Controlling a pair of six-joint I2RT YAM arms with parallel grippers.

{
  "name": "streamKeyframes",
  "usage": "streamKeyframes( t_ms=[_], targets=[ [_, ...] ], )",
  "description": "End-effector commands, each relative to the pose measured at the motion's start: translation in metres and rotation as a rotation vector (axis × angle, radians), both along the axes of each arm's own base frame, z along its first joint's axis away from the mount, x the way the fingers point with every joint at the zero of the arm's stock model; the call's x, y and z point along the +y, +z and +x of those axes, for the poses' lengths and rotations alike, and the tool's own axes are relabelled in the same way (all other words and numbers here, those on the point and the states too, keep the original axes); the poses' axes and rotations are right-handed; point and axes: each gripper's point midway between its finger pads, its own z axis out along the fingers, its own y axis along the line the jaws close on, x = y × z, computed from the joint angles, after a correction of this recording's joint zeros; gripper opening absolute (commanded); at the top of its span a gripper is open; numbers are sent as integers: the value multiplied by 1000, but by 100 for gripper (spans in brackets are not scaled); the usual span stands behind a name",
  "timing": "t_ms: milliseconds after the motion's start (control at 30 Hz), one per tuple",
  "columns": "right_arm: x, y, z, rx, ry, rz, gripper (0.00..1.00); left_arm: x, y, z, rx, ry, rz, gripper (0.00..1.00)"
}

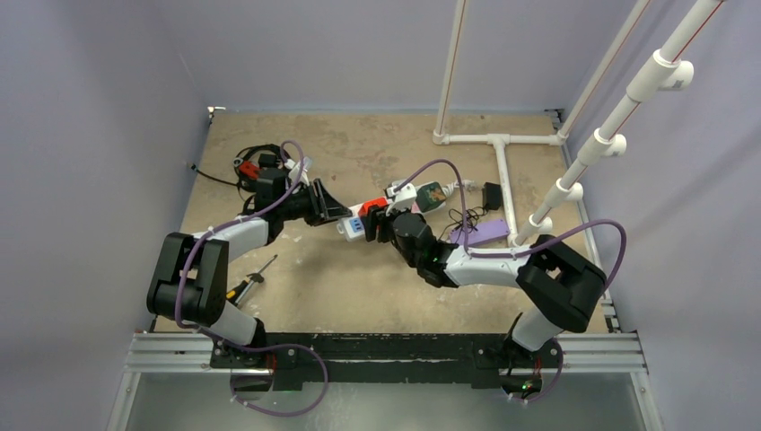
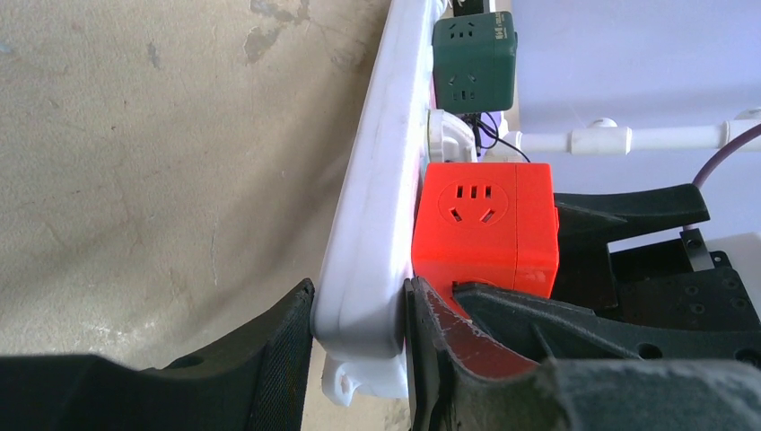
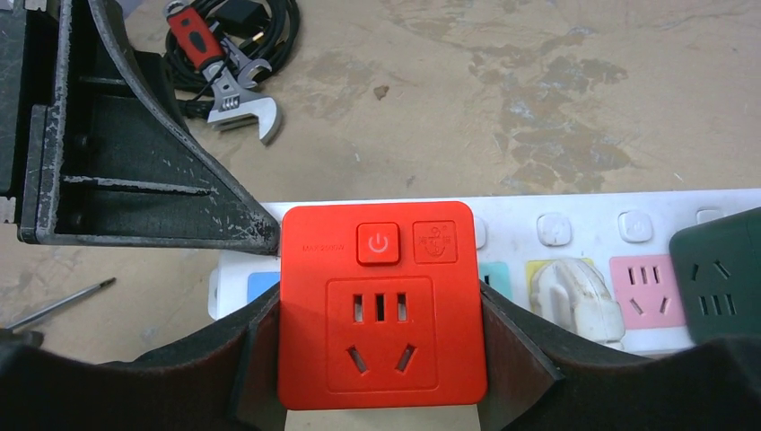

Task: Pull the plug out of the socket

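Tan tabletop (image 1: pixel 359 287): we locate the socket (image 1: pixel 353 228) at its centre, between both arms. The left gripper (image 2: pixel 359 314) clamps the socket's end. The right gripper (image 3: pixel 384 343) is closed on the red plug (image 3: pixel 381 305), which we see seated in the socket near a green adapter cube (image 3: pixel 718 278) and a white plug (image 3: pixel 574 296).

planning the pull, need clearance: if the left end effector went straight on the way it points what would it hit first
Probably the red plug. The left end effector is shut across the strip, and the plug stands on the strip right ahead of one finger, very close to it.
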Motion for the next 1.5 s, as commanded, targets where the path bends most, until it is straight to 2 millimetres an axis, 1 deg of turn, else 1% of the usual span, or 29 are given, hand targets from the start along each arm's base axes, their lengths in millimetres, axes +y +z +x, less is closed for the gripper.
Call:
streamKeyframes(
  t_ms=[0,233,333,433,500,633,667,733,867,1000,1067,1200,1367,1400,1467],
  targets=[
    [22,56,0,-106,-5,132,0,-4,6,2,-39,-23,-9,0],
    [28,59,-4,-91,64,170,0,-1,2,4,-33,-12,17,0],
    [25,60,2,-74,110,206,0,0,0,4,-30,-7,28,0],
    [12,59,11,-59,151,240,0,1,-3,5,-26,-2,41,0],
    [7,59,15,-62,148,241,0,1,-4,5,-20,-3,42,0],
    [6,57,18,-59,136,227,0,1,-5,5,-18,-2,45,0],
    [4,58,21,-71,117,219,0,1,-5,5,-18,-2,45,0],
    [4,59,21,-80,115,216,0,1,-5,5,-17,-2,46,0],
    [6,63,15,-104,75,196,0,2,-6,6,-15,3,54,0],
    [17,64,3,-118,19,154,0,3,-7,7,-13,7,62,0],
    [22,61,0,-118,4,132,0,4,-8,7,-11,9,64,0],
    [23,54,-3,-116,-49,82,0,4,-8,7,-10,9,67,0],
    [26,53,-6,-109,-36,88,0,4,-9,6,-6,10,71,0],
    [30,55,-8,-108,-11,99,0,5,-9,6,-7,10,71,0],
    [30,57,-9,-112,-1,111,0,5,-9,7,-8,12,75,0]
  ],
)
